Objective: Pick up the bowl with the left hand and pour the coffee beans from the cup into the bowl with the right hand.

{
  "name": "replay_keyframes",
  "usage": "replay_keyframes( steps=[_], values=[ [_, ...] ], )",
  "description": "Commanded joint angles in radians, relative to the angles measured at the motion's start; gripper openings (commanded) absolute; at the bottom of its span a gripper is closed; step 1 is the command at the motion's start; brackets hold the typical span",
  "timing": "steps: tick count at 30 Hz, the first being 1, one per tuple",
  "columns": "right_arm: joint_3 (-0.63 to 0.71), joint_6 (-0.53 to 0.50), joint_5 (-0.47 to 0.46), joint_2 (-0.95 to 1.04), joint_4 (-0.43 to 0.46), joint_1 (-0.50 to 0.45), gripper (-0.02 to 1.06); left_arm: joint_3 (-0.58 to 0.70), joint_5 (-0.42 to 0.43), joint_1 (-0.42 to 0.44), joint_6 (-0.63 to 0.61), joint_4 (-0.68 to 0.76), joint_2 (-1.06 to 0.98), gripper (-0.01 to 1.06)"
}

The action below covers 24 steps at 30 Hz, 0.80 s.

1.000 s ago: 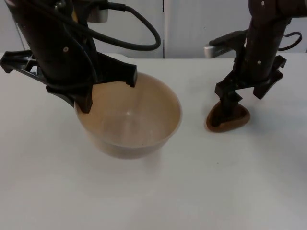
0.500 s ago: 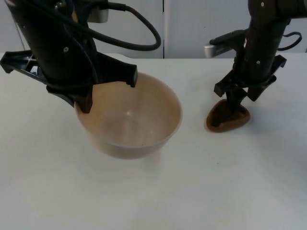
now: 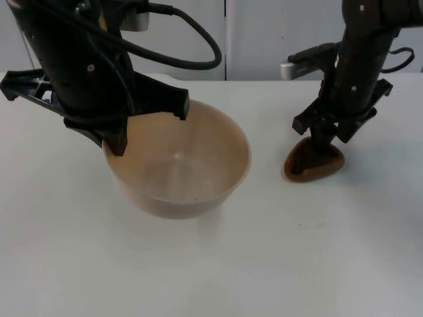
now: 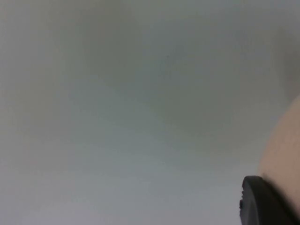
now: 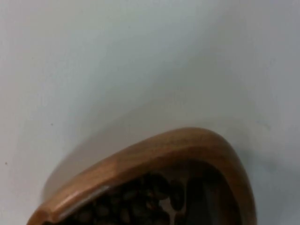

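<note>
While the tan bowl (image 3: pixel 177 162) is sitting nearest on the white table (image 3: pixel 218 264), the left gripper (image 3: pixel 114 144) is squeezing its left rim tight. Farther back and to the right, the brown wooden cup (image 3: pixel 314 162) is standing on the table with coffee beans (image 5: pixel 133 201) inside. The right gripper (image 3: pixel 322 140) is reaching down into the cup, pinching its rim.

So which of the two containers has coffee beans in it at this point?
The small brown wooden cup under the right gripper; the right wrist view shows dark beans inside. The large tan bowl at the left gripper looks bare inside.
</note>
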Motion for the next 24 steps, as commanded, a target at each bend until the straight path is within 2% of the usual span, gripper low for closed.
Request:
replay_keyframes(
  steps=[1,9,14,18,19,23,24],
  values=[
    [0.022,0.003,-0.018,-0.006,0.009,0.003,0.49,-0.005,-0.01,-0.002,-0.008,-0.004,-0.006,0.0],
    [0.038,0.003,-0.04,-0.006,0.009,0.003,0.47,-0.005,-0.012,-0.002,-0.008,-0.004,-0.006,0.0],
    [0.038,0.003,-0.041,-0.006,0.009,0.003,0.39,-0.005,-0.012,-0.002,-0.008,-0.004,-0.006,0.0],
    [0.038,0.003,-0.041,-0.006,0.009,0.003,0.22,-0.005,-0.012,-0.002,-0.008,-0.004,-0.006,0.0],
    [0.038,0.003,-0.041,-0.006,0.009,0.003,0.22,-0.005,-0.012,-0.002,-0.008,-0.004,-0.006,0.0],
    [0.038,0.003,-0.041,-0.006,0.009,0.003,0.02,-0.005,-0.012,-0.002,-0.008,-0.004,-0.006,0.0],
    [0.038,0.003,-0.041,-0.006,0.009,0.003,0.02,-0.005,-0.012,-0.002,-0.008,-0.004,-0.006,0.0]
  ],
)
